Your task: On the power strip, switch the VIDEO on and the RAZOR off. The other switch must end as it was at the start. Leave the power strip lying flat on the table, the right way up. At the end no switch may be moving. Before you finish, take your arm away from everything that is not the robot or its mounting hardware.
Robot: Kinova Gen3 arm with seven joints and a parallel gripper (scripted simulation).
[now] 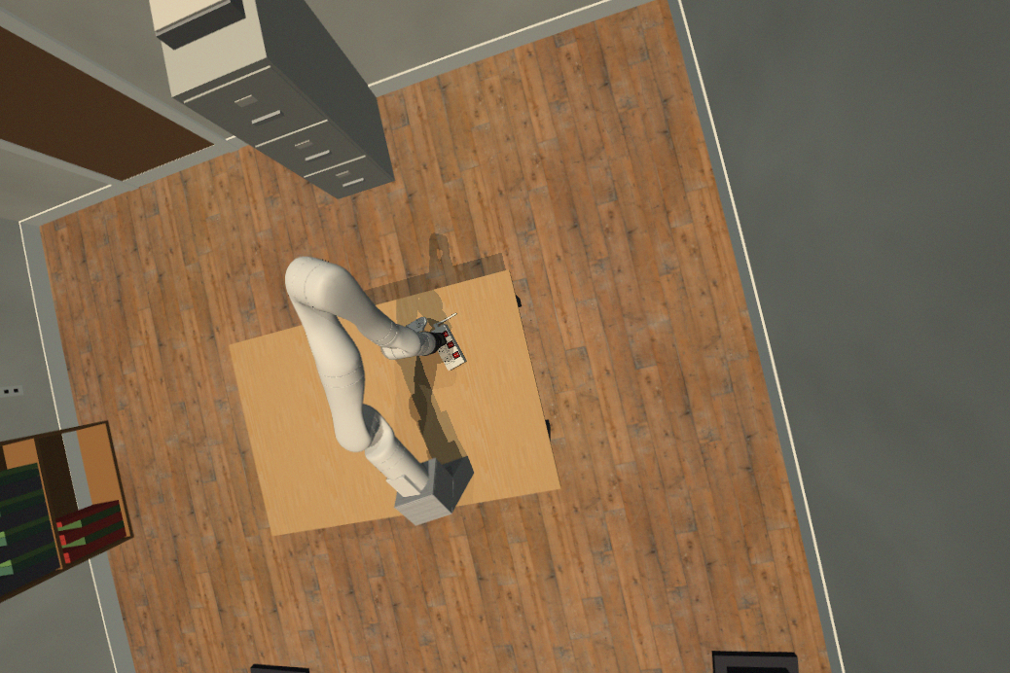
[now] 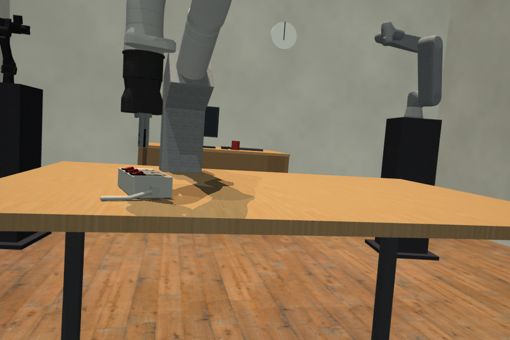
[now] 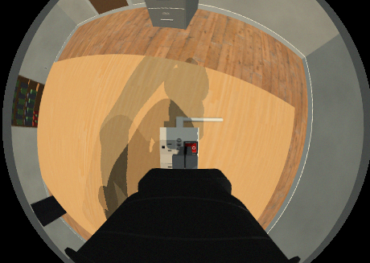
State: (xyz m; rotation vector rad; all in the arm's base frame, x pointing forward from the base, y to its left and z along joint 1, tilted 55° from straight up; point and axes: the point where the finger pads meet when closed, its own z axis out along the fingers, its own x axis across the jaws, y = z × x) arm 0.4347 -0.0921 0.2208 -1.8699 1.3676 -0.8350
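Note:
The white power strip (image 1: pixel 452 366) (image 2: pixel 149 187) (image 3: pixel 163 161) lies flat on the table, right way up, with its cord end towards the exterior camera. Three red rocker switches show in the top view. The VIDEO switch (image 1: pixel 445 334) (image 3: pixel 193 148), nearest the cord, shows its O mark in the wrist view; its other side is covered by the fingertips, so its setting cannot be told. The middle switch (image 1: pixel 450 344) and the RAZOR switch (image 1: pixel 456 354) are too small to read and are hidden in the wrist view. My gripper (image 2: pixel 143 146) (image 3: pixel 185 154) is shut and empty, pointing down above the strip.
A stiff white cord (image 2: pixel 113 198) (image 3: pixel 205 120) sticks out from the strip's end and bends sideways over the wooden table (image 1: pixel 315 476) (image 2: pixel 324 204). The arm's grey base block (image 2: pixel 181 136) stands at the opposite table edge. A filing cabinet (image 1: pixel 324 103) stands beyond the table.

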